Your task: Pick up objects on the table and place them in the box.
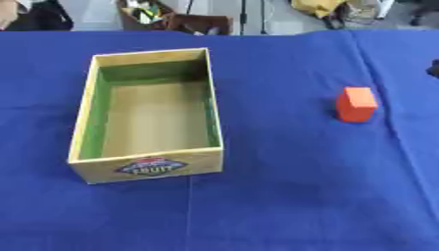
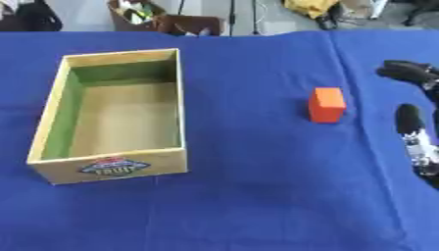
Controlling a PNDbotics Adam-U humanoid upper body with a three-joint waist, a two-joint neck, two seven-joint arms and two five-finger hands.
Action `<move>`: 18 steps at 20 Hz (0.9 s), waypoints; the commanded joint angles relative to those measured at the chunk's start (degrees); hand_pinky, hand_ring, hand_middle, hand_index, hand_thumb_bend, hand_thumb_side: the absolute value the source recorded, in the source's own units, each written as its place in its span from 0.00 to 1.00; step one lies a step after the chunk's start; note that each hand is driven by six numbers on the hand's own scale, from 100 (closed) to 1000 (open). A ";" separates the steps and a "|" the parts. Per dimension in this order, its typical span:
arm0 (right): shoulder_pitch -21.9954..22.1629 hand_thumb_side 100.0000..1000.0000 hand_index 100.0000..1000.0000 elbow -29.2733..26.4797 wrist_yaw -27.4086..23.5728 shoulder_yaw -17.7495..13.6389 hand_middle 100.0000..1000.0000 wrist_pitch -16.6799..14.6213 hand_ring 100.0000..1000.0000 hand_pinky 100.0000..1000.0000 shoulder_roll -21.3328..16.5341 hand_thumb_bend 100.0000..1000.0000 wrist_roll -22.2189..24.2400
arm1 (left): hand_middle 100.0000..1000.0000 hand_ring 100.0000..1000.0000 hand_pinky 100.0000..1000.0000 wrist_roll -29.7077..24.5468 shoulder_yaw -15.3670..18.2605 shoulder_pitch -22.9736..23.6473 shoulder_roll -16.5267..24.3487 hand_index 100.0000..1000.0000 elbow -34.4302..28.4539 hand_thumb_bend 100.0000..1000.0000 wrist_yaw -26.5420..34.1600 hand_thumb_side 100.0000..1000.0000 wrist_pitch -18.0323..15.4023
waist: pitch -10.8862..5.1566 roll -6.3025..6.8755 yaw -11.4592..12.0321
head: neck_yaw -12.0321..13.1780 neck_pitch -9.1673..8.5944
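Left eye view: box (image 1: pixel 147 159) sits left of centre on the blue worktop (image 1: pixel 283 196), open top, nothing visible inside. Orange block (image 1: pixel 356 104) stands upright at centre right, well apart from the box. Only a dark sliver of something at the right edge; can't say from here what it is. Left hand not visible.

Right eye view: right hand (image 2: pixel 413 128) comes in at the right edge, near the block but not touching it. Fingers (image 2: pixel 407 71) sit above the block's level in frame, thumb below, spread wide apart, holding nothing. Block is centre right, box at left.

Risks, as I judge them:
- Block is a small cube and stands alone. A finger arriving first on one side probably tips it or shoves it left across the cloth before the thumb closes.
- Cloth has a fold line running down the frame just right of the block. A low approach could drag the cloth and move the block with it.
- Carry to the box is long. A pinch on the block's top corner may let it rotate and drop short.
- Box walls are tall; a low release path could clip the near right wall and shift the box.
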 commanded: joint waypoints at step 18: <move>-13.39 0.84 0.98 6.80 12.13 7.77 0.75 14.95 0.90 0.84 -26.75 0.46 16.11 | 0.25 0.14 0.11 0.57 -0.86 0.56 0.88 0.43 -1.06 0.00 0.44 0.91 0.55 | -1.75 0.70 0.87 | -3.40 0.25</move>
